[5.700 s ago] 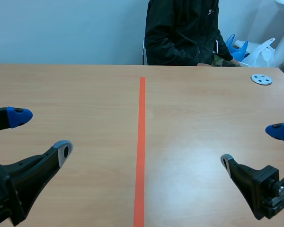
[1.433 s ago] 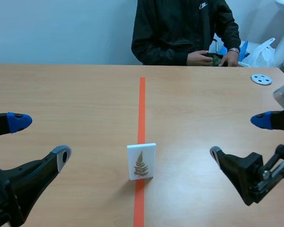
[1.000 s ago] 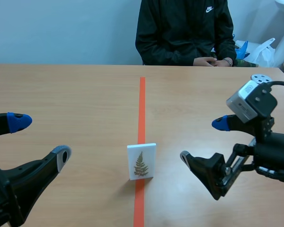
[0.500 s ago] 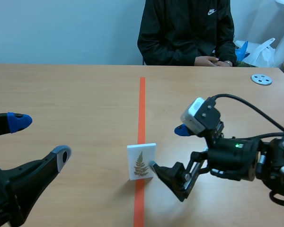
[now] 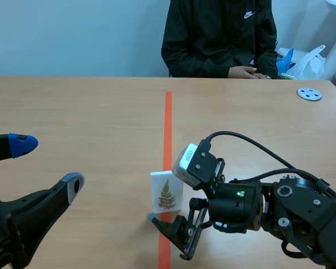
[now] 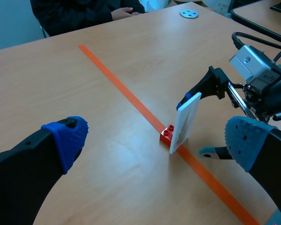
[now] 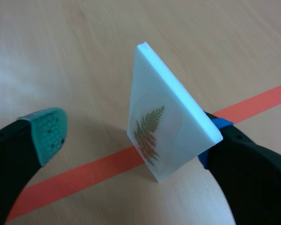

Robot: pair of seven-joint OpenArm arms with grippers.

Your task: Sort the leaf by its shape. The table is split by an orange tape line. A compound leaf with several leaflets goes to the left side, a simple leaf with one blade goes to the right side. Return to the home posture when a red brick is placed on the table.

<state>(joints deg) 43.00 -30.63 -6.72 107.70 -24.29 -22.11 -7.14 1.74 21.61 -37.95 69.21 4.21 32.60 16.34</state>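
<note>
- The leaf card stands upright on the orange tape line, near your end of it. Its printed face is turned toward you.
- It shows a fern frond with many small leaflets. I'd judge that a compound leaf, so it belongs on the left side.
- From the left wrist view, a small red brick sits at the card's back foot, touching it. It looks like the card's stand rather than the go-home signal, but treat that as a guess.
- Nearly six seconds ago the centre of the table was bare, so the card is a new arrival and the sort has only begun.
- Your right gripper has swung in from the right edge over the last second and a half and now straddles the card.
- Its fingers are spread wide and grip nothing. The blue pad is at the card's back edge, and the green pad is well clear of the front face.
- Closing looks like the next step, then a carry across the line.
- Your left gripper has not moved. It waits low on the left, spread wide and empty.
- The person has drawn both hands back to the far edge, near the grey disc.
</note>
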